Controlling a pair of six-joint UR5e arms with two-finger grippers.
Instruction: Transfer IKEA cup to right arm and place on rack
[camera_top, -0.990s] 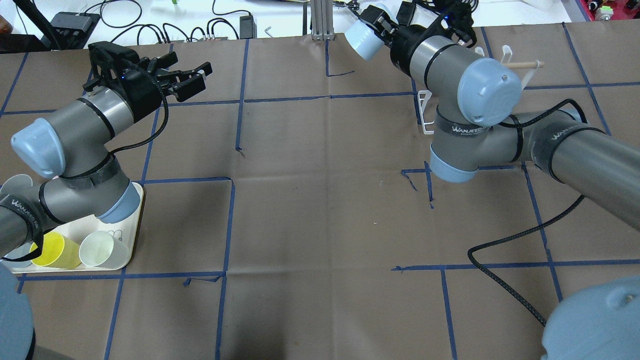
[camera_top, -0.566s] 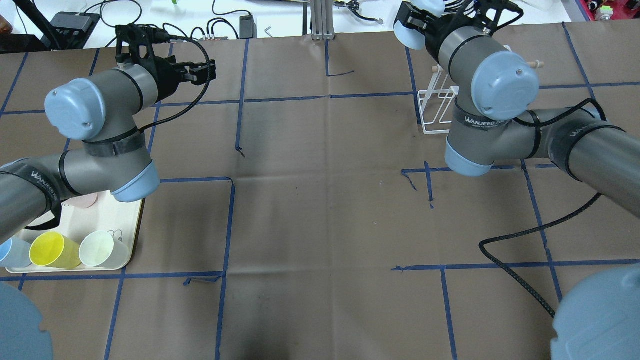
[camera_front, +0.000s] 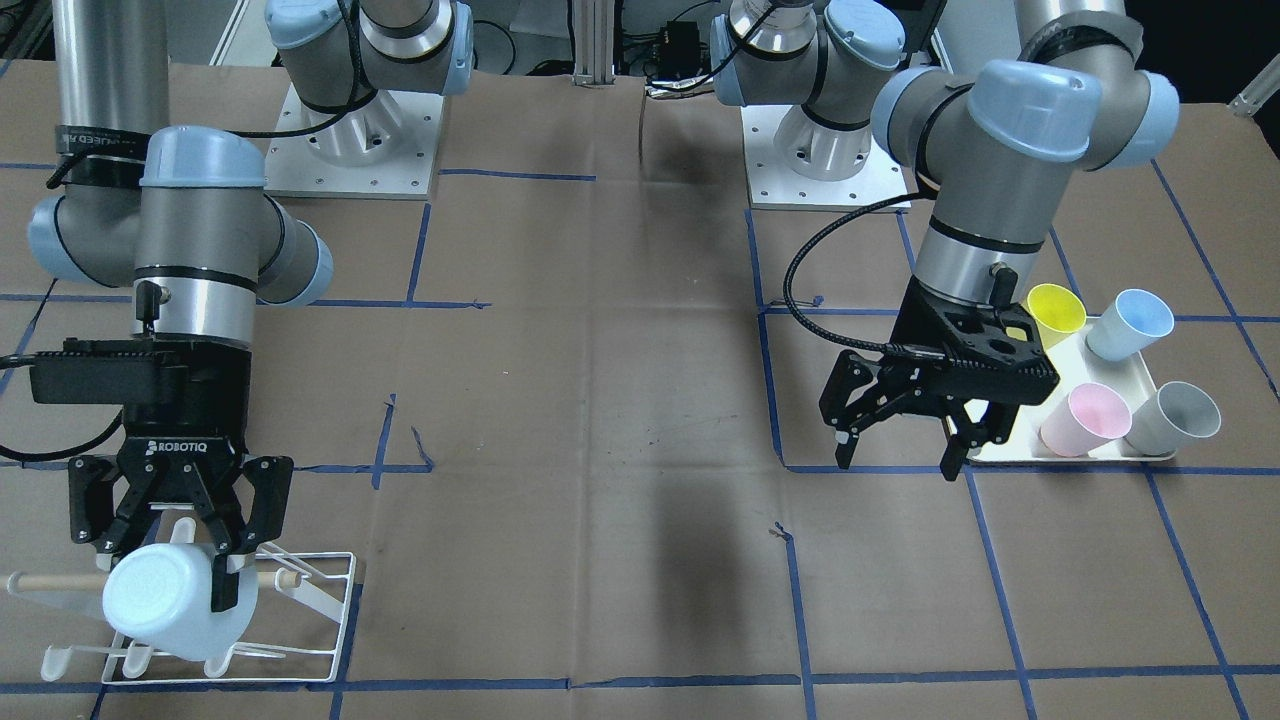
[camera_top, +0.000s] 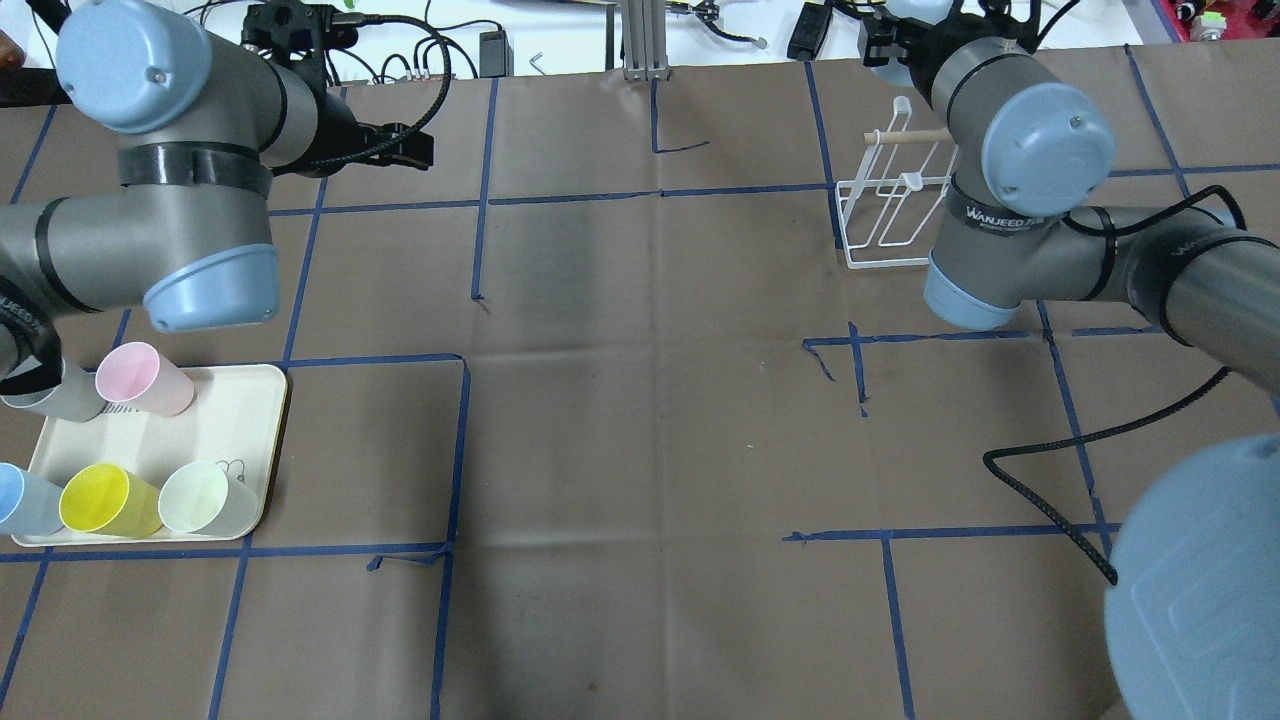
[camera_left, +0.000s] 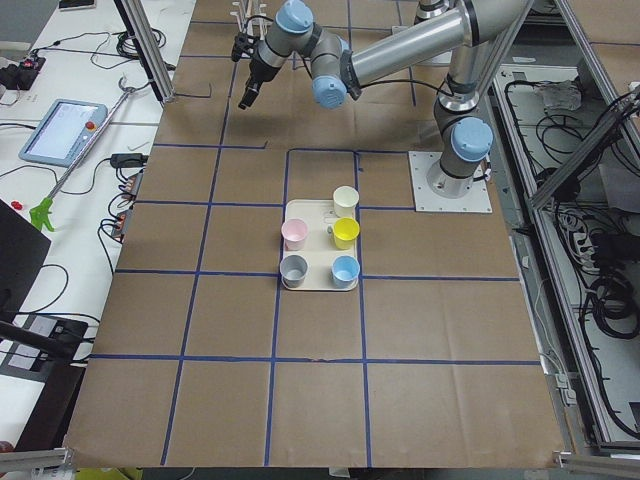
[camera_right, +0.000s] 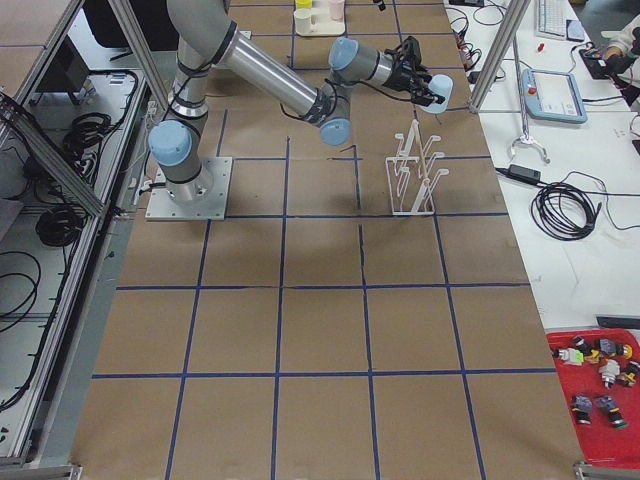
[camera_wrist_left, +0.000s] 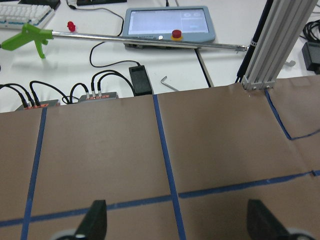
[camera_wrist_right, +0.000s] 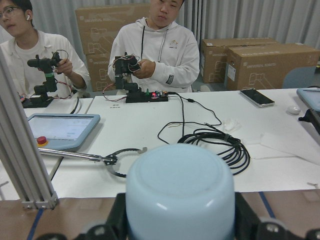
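Right claw (camera_front: 166, 568) gripping pale blue cup (camera_front: 180, 608) above white rack (camera_front: 341, 598), left claw (camera_front: 897, 465) wide open, empty, above table (camera_front: 600, 400).

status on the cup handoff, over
Right gripper shut on pale blue cup, above the rack, not yet hung. Left gripper open, empty. Nothing seen in the way.

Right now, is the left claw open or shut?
Open: the left claw is spread wide in the front-facing view, with nothing held in it.

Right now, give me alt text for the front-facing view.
The right gripper holds a pale blue cup over the white wire rack, lower left. The left gripper hangs open beside a tray of cups, right.
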